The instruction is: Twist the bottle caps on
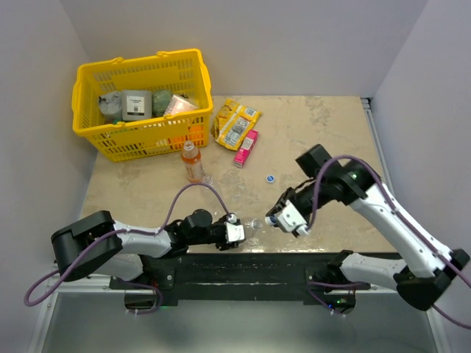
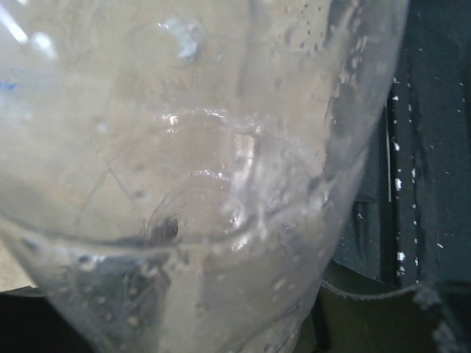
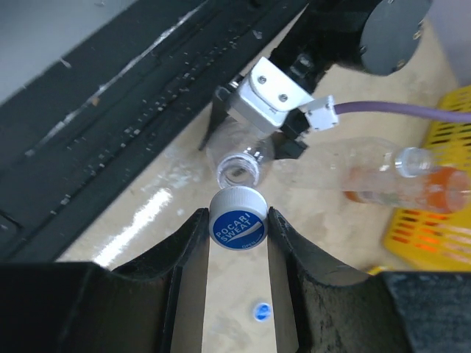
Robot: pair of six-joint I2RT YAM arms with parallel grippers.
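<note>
Clamped in the right claw (image 3: pixel 237 218), a blue cap (image 3: pixel 238 226) is facing the open mouth of a clear bottle (image 3: pixel 239 158) lying just ahead of it; whether they are touching I cannot tell. Meanwhile the left claw (image 1: pixel 243 228) is gripping that bottle by the near edge of the desk (image 1: pixel 324 125), long axis pointing straight at the cap, so the right arm is likely doing the seating and twisting.

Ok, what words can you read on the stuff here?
"POCARI SWEAT": on the blue cap in the right claw.
Mark on the loose cap: too small to read.
Label on the orange bottle: blurred.
Print on the yellow packet, pink packet, basket items: too small to read.
</note>
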